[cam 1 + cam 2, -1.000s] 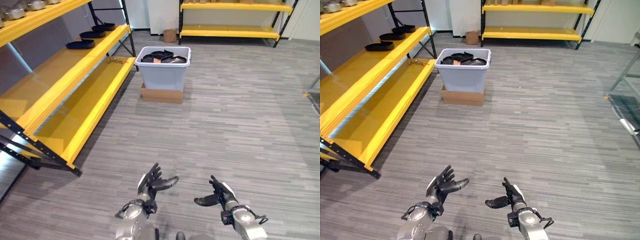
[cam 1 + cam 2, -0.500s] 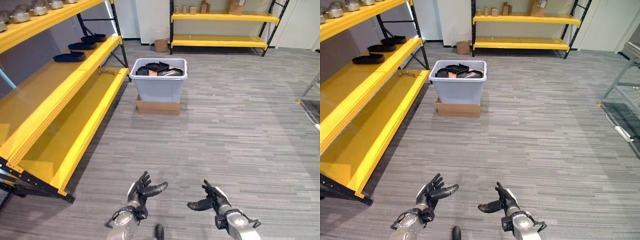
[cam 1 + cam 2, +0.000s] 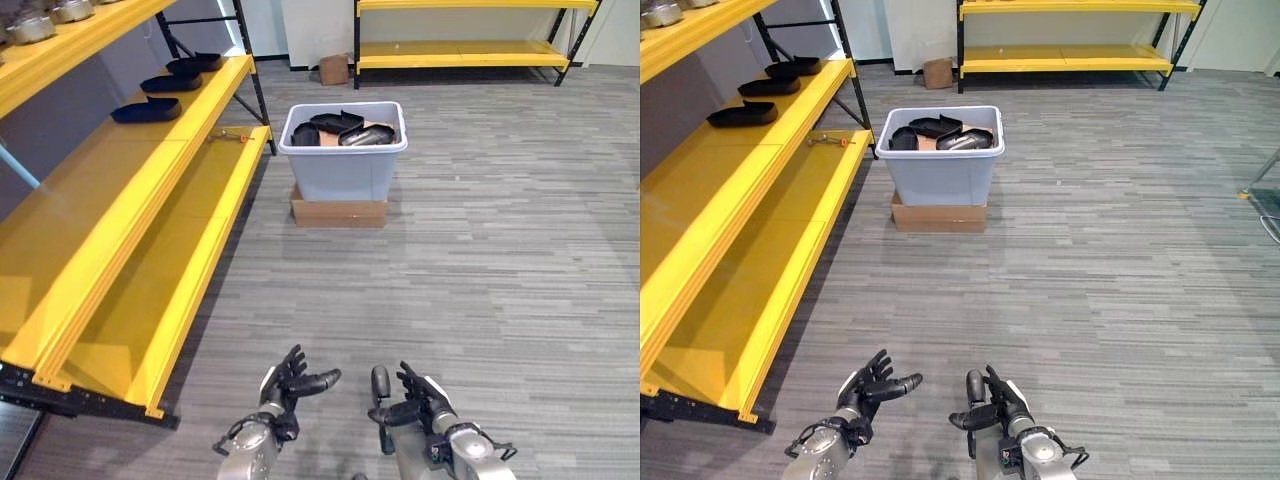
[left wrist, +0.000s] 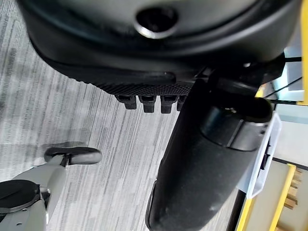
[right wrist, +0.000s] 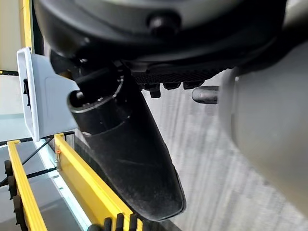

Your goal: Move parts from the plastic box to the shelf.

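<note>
Black parts: three on shelf [image 3: 120,190], several in box [image 3: 343,160]; both hands [image 3: 290,380] [image 3: 415,405] open, empty.

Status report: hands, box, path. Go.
Left hand and right hand open, holding nothing. Plastic box ahead on a cardboard base, black parts inside. Three parts on the yellow shelf. Bare floor between.

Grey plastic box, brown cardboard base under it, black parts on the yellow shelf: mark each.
Grey plastic box [image 3: 343,176], left eye view, front wall.
Brown cardboard base [image 3: 338,211], left eye view, front face.
Black parts on the yellow shelf [image 3: 146,110], left eye view, nearest part's top.
</note>
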Available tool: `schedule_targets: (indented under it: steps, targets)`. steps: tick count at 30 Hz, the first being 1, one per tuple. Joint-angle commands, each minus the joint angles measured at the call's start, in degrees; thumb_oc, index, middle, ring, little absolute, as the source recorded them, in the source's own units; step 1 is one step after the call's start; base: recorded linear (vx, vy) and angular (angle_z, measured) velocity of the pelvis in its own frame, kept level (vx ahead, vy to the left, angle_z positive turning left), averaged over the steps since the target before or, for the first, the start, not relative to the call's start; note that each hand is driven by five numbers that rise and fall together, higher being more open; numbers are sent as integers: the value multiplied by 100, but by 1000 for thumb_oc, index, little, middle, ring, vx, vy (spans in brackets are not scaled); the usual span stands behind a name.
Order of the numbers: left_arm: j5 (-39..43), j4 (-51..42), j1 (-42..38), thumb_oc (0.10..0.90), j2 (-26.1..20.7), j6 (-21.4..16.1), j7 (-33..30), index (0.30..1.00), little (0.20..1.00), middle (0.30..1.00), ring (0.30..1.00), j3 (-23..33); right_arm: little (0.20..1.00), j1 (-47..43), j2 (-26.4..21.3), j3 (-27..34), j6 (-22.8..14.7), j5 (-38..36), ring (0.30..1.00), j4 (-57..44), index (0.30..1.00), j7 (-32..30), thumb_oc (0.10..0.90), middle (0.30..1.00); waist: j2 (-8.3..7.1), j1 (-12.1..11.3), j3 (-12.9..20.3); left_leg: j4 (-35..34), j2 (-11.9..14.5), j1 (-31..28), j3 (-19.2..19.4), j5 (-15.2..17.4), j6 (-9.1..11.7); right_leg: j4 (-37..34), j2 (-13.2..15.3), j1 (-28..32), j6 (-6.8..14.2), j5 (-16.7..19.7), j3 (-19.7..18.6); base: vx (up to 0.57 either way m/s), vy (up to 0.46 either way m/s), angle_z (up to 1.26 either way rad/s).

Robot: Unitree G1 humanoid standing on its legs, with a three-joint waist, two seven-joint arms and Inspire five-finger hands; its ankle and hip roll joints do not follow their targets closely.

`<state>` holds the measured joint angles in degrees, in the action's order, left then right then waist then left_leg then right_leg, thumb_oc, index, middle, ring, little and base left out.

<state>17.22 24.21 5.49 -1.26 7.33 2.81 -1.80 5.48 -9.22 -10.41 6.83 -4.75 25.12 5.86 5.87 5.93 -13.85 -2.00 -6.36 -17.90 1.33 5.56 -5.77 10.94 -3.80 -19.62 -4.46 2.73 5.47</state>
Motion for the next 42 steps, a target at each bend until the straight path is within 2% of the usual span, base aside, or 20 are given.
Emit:
schedule_targets:
  steps: [1,6,9,10,11,12,15,16,19,20,21,23,27,30,32,33,34,37,40,42]
  targets:
    - [-12,-723,-350,900,22,-486,97,1000,1000,1000,1000,23,1000,-497,8,55,-371,-167,1000,-372,1000,-24,900,1000,-86,3,550,163,690,424,-163,-927,521,-838,217,890,443,513,-363,230,-114,19]
    - [-86,-770,-331,900,57,-468,125,1000,1000,1000,1000,-44,1000,-514,-111,102,-381,-156,1000,-352,1000,-58,900,1000,-323,-70,653,1784,735,898,-139,-911,624,-982,369,1598,399,510,-280,264,-184,18]
    - [-52,-841,-198,900,72,-462,134,1000,1000,1000,1000,-36,1000,-457,-155,98,-368,-121,1000,-394,1000,-34,900,1000,-692,-305,454,3862,493,1634,-47,-651,751,-992,597,2103,319,474,-296,151,-200,10]
    - [-52,-842,-197,900,69,-462,134,1000,1000,1000,1000,-38,1000,-455,-153,99,-366,-121,1000,-396,1000,-34,900,1000,-673,-301,447,3921,513,1658,-56,-621,752,-991,577,2106,318,474,-287,67,-218,-27]
    - [-55,-805,-157,900,66,-472,144,1000,1000,1000,1000,-30,1000,-454,-194,72,-351,-69,1000,-387,1000,-20,900,1000,-878,-496,176,5303,235,2297,43,-441,803,-999,733,2425,265,512,-272,78,-181,-17]
    - [-60,-777,-160,900,46,-477,149,1000,1000,1000,1000,-41,1000,-461,-211,87,-348,-37,1000,-375,1000,-40,900,1000,-943,-555,87,5531,285,2529,187,-356,778,-1044,749,2554,241,507,-317,135,-213,-16]
    - [-34,-737,-167,900,-18,-491,150,1000,1000,1000,1000,-37,1000,-411,-198,186,-342,-22,1000,-364,1000,-89,900,1000,-978,-562,49,4776,595,2859,367,-354,709,-1221,724,2753,232,455,-359,180,-39,-12]
    - [-41,-760,-158,900,-105,-507,155,1000,1000,1000,1000,-47,1000,-399,-176,265,-352,-36,1000,-396,1000,-124,900,1000,-946,-585,88,3693,731,3021,295,-451,684,-1363,652,2870,246,435,-389,172,21,-9]
    - [-43,-780,-147,900,-157,-517,162,1000,1000,1000,1000,-37,1000,-383,-144,303,-363,-48,1000,-395,1000,-132,900,1000,-932,-636,84,2758,820,2949,286,-546,648,-1438,601,2966,269,421,-439,225,39,0]
    - [-54,-777,-172,900,-220,-525,163,1000,1000,1000,1000,15,1000,-391,-83,351,-379,-59,1000,-328,1000,-160,900,1000,-888,-782,90,1158,910,3020,188,-731,577,-1556,500,3172,316,351,-584,311,89,-6]
    - [-41,-771,-168,900,-234,-537,157,1000,1000,1000,1000,28,1000,-397,-45,331,-378,-73,1000,-288,1000,-167,900,1000,-837,-826,118,672,997,3050,152,-839,604,-1575,475,3258,324,264,-643,493,174,-3]
    - [-54,-797,-115,900,-238,-536,162,1000,1000,1000,1000,147,1000,-448,57,293,-385,-76,1000,-242,1000,-131,900,1000,-655,-859,441,622,1011,2712,-68,-1031,718,-1517,484,3228,305,282,-838,378,195,-41]
    - [-103,-809,-165,900,-256,-558,186,1000,1000,1000,1000,152,1000,-493,139,216,-389,-153,1000,-319,1000,-66,900,1000,-588,-889,908,460,874,2366,27,-1047,719,-1280,712,3130,305,329,-895,360,205,-70]
    - [-147,-842,-212,900,-237,-522,235,1000,1000,1000,1000,195,1000,-534,195,180,-385,-170,1000,-272,1000,-66,900,1000,-445,-958,987,508,735,2195,4,-1124,669,-445,790,2986,321,446,-1015,298,240,-4]
    - [-120,-799,-225,900,-216,-442,295,1000,1000,1000,1000,93,1000,-439,208,141,-394,-188,1000,-355,1000,-6,900,1000,135,-635,391,329,874,1193,-226,-1070,534,2737,150,1695,249,255,-1006,296,371,-25]
    - [-124,-788,-248,900,-228,-440,297,1000,1000,1000,1000,61,1000,-445,195,117,-401,-206,1000,-365,1000,6,900,1000,233,-544,148,308,904,1031,-299,-1098,508,3350,-43,1393,239,74,-1019,233,199,22]
    - [-124,-834,-214,900,-274,-432,308,1000,1000,1000,1000,17,1000,-430,193,93,-396,-213,1000,-511,1000,45,900,1000,245,-462,-2,196,886,804,-379,-1177,531,2974,116,1038,206,9,-877,351,-50,54]
    - [-90,-764,-37,900,-196,-463,323,1000,1000,1000,1000,-3,1000,-431,168,91,-343,-241,1000,-427,1000,65,900,1000,136,-260,78,6,868,517,-465,-1066,581,-240,823,790,397,322,-817,471,-227,69]
    - [-134,-694,-46,900,-141,-440,274,1000,1000,1000,1000,-22,1000,-489,198,5,-328,-207,1000,-365,1000,76,900,1000,17,-231,440,451,1093,504,-460,-987,470,-402,789,916,537,418,-617,514,-404,-25]
    - [-122,-666,-123,900,-31,-432,279,1000,1000,1000,1000,-21,1000,-465,36,59,-347,-275,1000,-408,1000,45,900,1000,-270,-253,579,1868,1153,1020,-369,-858,490,-616,664,1550,530,481,-534,627,-583,13]
